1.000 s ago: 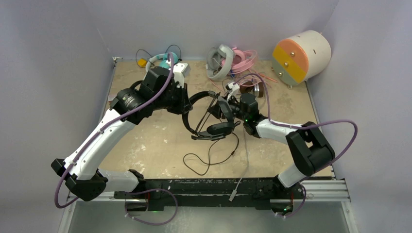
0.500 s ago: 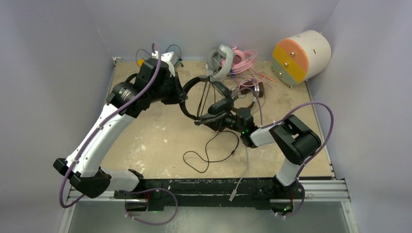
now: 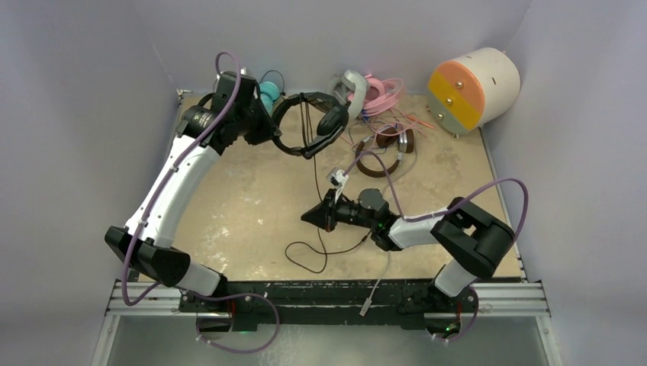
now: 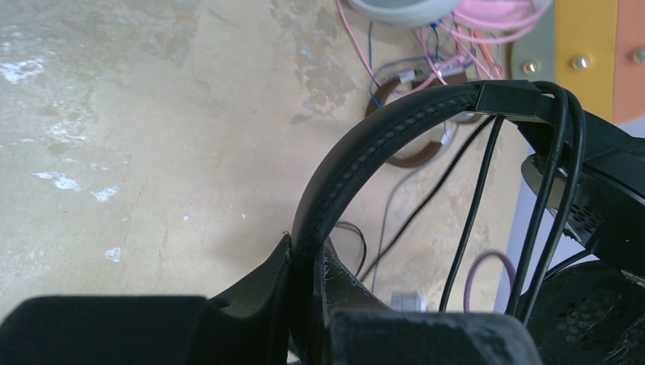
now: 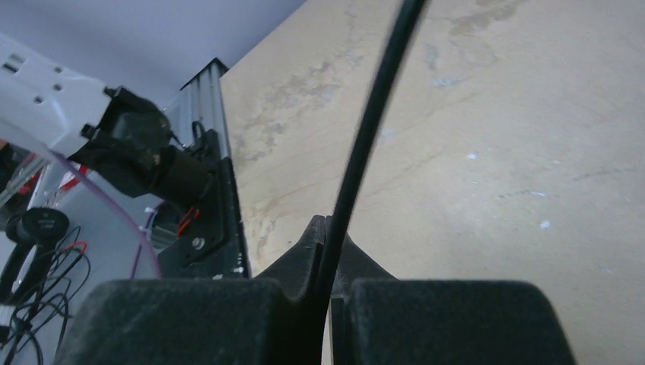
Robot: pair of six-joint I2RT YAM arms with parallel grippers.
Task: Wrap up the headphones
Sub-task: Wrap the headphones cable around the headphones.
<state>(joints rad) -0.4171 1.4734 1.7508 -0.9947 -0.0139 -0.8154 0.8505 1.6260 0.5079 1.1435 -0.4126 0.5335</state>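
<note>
White links, black joints.
Above the base rail, purple cables loop along your left arm and right arm; left gripper and right gripper are black.

Soft even overhead light, table bright, faint shadows on it. Top view sharp. Left wrist: headphones crisp above table. Right wrist: cable blurred

the left arm hides most of the teal headphones; the cable is blurred.

Scuffed tan table, brown headphones, pink headphones, grey-white headphones
</note>
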